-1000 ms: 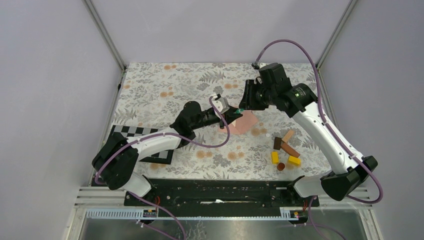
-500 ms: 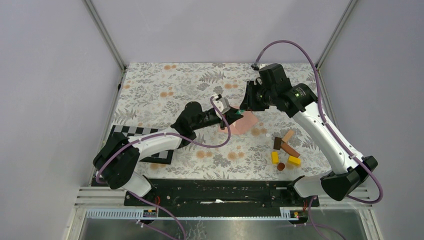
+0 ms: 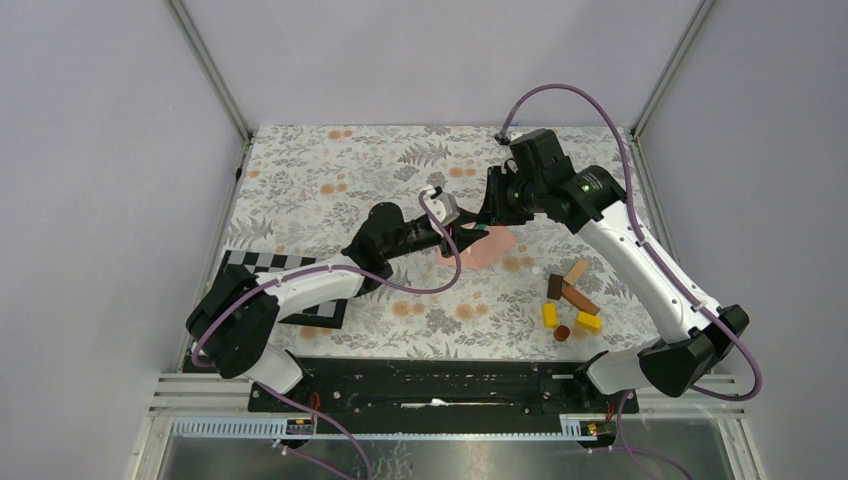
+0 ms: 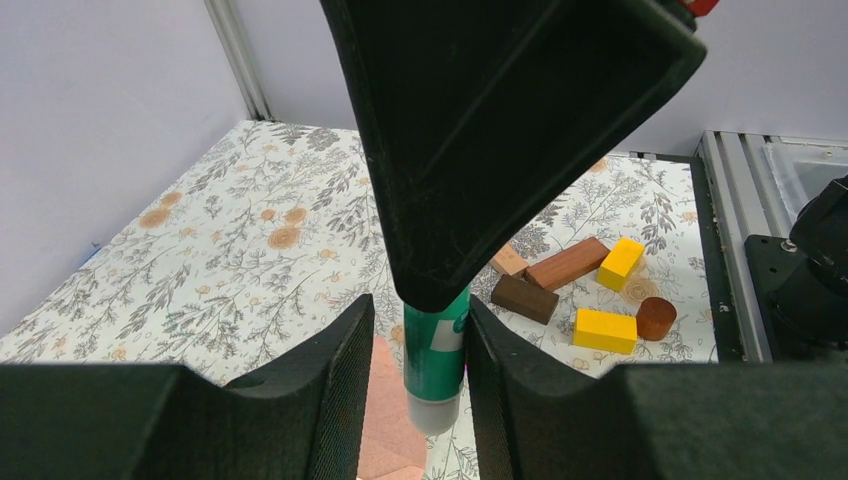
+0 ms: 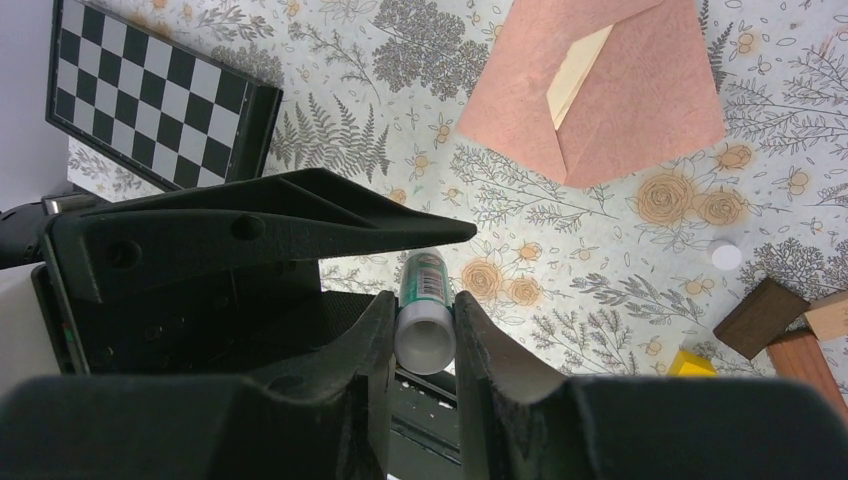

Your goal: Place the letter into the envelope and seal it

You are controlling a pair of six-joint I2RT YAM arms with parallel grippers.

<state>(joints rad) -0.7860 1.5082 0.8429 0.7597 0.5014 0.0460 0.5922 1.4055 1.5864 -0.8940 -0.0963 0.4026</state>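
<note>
A: Where's the envelope (image 3: 492, 250)?
B: Flat on the floral table (image 3: 330, 170), mid, a bit right of ctr. Both wrists meet just above its far-left edge. Cream sheet (image 5: 578, 68) shows thru the gap by the flap.
A: Right gripper (image 5: 425, 312)?
B: Clamped on a green & white glue stick (image 5: 424, 282), one finger each side of the tube, held off the table.
A: Left gripper (image 4: 418, 328)?
B: Jaws apart. The stick's tip hangs between them w/ a clear gap on one side, so no pinch.
A: Anything else?
B: Checkerboard (image 5: 150, 90) near left, partly under the left arm. Wood blocks (image 3: 570, 298) near right, apart from the envelope. Small white disc (image 5: 722, 255) between envelope & blocks.
</note>
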